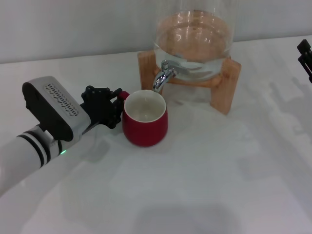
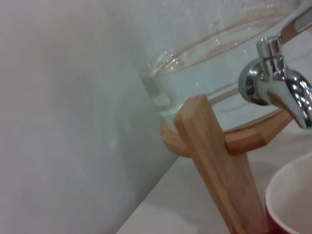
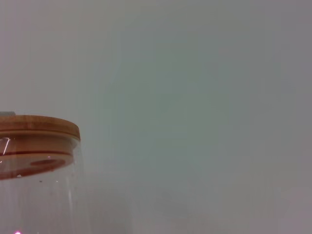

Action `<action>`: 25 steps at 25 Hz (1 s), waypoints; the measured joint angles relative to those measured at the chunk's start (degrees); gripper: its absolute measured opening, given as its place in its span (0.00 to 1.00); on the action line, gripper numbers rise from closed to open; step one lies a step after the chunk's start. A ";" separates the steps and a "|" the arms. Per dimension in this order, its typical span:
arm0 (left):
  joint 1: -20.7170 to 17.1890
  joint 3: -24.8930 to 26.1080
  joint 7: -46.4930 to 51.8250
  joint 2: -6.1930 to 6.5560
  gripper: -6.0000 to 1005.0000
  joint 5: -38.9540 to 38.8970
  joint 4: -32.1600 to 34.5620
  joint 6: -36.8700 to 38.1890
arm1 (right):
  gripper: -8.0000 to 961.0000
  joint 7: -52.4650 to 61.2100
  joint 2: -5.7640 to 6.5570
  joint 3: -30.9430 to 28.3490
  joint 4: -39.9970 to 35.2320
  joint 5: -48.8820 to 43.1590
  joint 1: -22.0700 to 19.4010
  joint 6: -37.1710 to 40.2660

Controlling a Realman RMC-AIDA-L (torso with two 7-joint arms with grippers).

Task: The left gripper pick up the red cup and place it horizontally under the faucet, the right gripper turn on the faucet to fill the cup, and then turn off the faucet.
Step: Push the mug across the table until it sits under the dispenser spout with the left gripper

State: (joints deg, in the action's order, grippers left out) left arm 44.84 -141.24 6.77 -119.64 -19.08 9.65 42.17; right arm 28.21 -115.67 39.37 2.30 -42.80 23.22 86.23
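Note:
The red cup (image 1: pixel 145 122) stands upright on the white table, its cream inside facing up, directly below the spout of the chrome faucet (image 1: pixel 163 77). My left gripper (image 1: pixel 116 104) is at the cup's left side, its black claw shut on the small red handle. In the left wrist view the faucet (image 2: pixel 279 88) hangs just above the cup's rim (image 2: pixel 291 196). No water shows running from the spout. Only a black tip of my right gripper (image 1: pixel 305 54) shows at the far right edge, well away from the faucet.
The clear glass jar (image 1: pixel 194 34) holds water and rests on a wooden stand (image 1: pixel 224 83) at the back of the table (image 1: pixel 204 185). The right wrist view shows the jar's wooden lid (image 3: pixel 36 127) against a plain wall.

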 joint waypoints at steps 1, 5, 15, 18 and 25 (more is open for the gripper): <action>0.07 0.00 0.00 -0.02 0.11 0.06 0.08 0.00 | 0.75 0.00 -0.02 0.00 -0.01 0.00 0.00 0.06; 0.31 -0.07 0.00 -0.07 0.11 0.23 0.49 -0.01 | 0.75 0.00 -0.07 0.00 0.02 0.00 -0.01 0.38; 1.09 -0.46 -0.32 -0.06 0.11 0.62 1.10 -0.02 | 0.75 0.00 -0.18 0.00 0.38 0.00 -0.11 1.00; 1.31 -0.47 -0.45 -0.06 0.11 0.62 1.10 -0.36 | 0.75 0.00 -0.17 0.00 0.41 0.00 -0.28 1.35; 1.56 -0.41 -0.53 -0.14 0.11 0.62 0.86 -0.93 | 0.75 0.00 -0.17 0.00 0.43 0.00 -0.15 1.40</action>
State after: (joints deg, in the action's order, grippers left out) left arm 46.41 -141.65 6.24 -119.78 -18.45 10.51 41.25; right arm 28.21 -115.84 39.38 2.73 -42.80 23.07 87.63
